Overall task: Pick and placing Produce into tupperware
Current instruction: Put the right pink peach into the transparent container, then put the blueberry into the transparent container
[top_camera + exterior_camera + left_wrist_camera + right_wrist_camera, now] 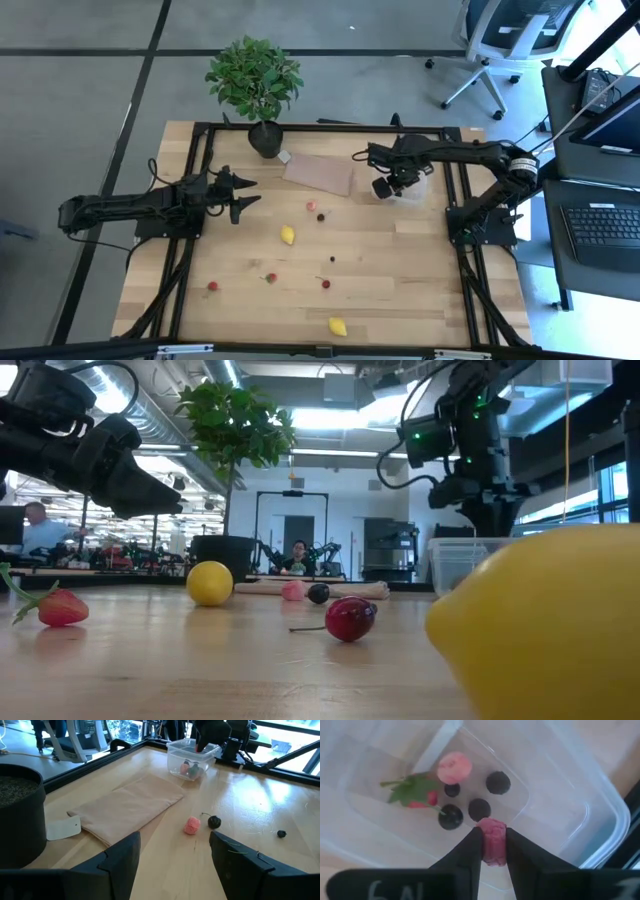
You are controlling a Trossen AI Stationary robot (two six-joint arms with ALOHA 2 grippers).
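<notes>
The clear tupperware (pixel 410 192) stands at the table's far right. In it lie a pink piece (pixel 454 767), a leafy strawberry (pixel 415 792) and several dark berries (pixel 498 782). My right gripper (pixel 492 851) hangs over the tub, shut on a pink-red berry (pixel 492 840). Loose produce lies on the wood: two lemons (pixel 288 235) (pixel 338 326), a pink berry (pixel 192 825), a dark cherry (pixel 214 822), a red cherry (pixel 350 617) and a strawberry (pixel 60 607). My left gripper (pixel 175 865) waits open at the left, above the table. My right gripper pinches the pink-red berry by its two opposite sides (pixel 484 845) between its two fingertips. The fingers come from above and point down. The berry is lifted clear, above the inside of the tub near one wall.
A potted plant (pixel 255 85) stands at the far edge, with a flat brown sheet (pixel 320 172) and a small white tag (pixel 62 827) beside it. The middle and near part of the table holds only scattered fruit. One lemon (pixel 550 620) lies close to the near edge.
</notes>
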